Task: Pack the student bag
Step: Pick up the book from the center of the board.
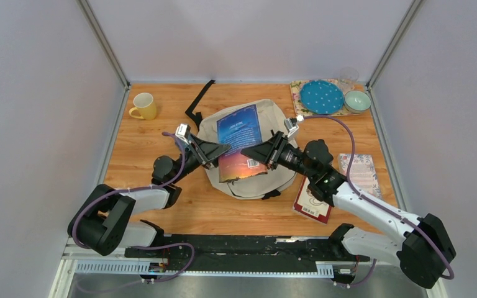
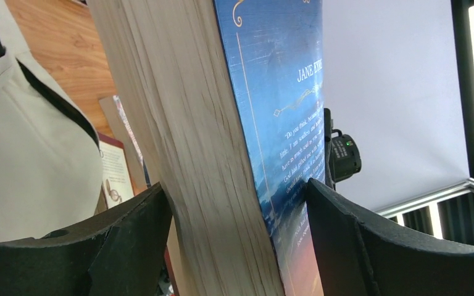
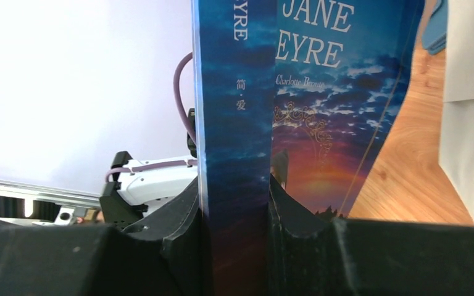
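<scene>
Gripping blue book (image 1: 239, 130), right claw (image 1: 259, 153); left claw (image 1: 218, 150) spread astride pages; student bag (image 1: 272, 115) beneath, red book (image 1: 313, 202) beside.

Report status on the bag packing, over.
Left gripper open, straddling the blue book. Right gripper shut on its spine. Book held over the student bag, not yet in. Nothing blocking seen.

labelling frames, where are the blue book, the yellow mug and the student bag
blue book (image 1: 241, 139): top view, middle of cover
yellow mug (image 1: 145, 107): top view, its body
student bag (image 1: 274, 115): top view, fabric right of book
</scene>
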Available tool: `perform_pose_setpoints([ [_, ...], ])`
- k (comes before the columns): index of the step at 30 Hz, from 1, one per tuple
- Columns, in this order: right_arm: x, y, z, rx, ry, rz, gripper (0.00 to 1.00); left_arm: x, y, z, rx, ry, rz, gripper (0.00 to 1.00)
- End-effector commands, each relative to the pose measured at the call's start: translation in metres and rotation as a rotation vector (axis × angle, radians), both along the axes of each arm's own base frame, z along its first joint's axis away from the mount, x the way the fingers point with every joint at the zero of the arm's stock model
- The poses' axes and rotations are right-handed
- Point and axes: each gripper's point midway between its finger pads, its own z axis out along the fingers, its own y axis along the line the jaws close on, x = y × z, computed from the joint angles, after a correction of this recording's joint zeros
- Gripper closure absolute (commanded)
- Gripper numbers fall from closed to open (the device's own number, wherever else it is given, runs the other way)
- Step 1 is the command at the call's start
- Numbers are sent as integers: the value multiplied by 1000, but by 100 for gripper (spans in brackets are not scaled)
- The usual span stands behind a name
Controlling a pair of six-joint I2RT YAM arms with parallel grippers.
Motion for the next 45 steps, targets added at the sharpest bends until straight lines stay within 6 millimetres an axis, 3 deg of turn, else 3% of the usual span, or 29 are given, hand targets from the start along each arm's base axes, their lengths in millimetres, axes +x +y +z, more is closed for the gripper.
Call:
perform_pose_setpoints([
  [1, -33, -13, 140, 383, -276, 111, 100, -38, 9, 85, -176, -365, -62, 16],
  [3, -31, -10, 147, 405, -259, 134, 100, -37, 8, 92, -192, -362, -74, 16],
  [4, -32, -9, 160, 422, -277, 144, 100, -37, 8, 94, -197, -359, -79, 16],
  [8, -32, -7, 184, 415, -340, 138, 100, -35, 10, 91, -212, -312, -84, 16],
  [12, -26, -14, 192, 336, -399, 44, 100, -34, 21, 84, -220, -278, -39, 16],
  [13, -15, -14, 183, 272, -401, -13, 100, -34, 23, 84, -224, -275, -30, 16],
  [19, -3, -47, 190, 135, -450, -206, 100, -37, 32, 100, -257, -305, -12, 16],
  [23, -1, -63, 203, 166, -465, -247, 100, -34, 33, 107, -275, -308, -6, 16],
  [28, -7, -60, 214, 284, -441, -181, 100, -35, 34, 119, -287, -345, -2, 16],
  [32, -4, -54, 193, 352, -375, -137, 100, -35, 36, 128, -303, -369, 8, 15],
  [34, -11, -55, 201, 423, -386, -102, 100, -34, 37, 130, -310, -371, 15, 15],
  [40, -7, -51, 179, 423, -340, -94, 100, -34, 41, 135, -330, -378, 41, 15],
  [45, -6, -51, 160, 430, -296, -87, 100, -40, 47, 155, -363, -433, 53, 15],
])
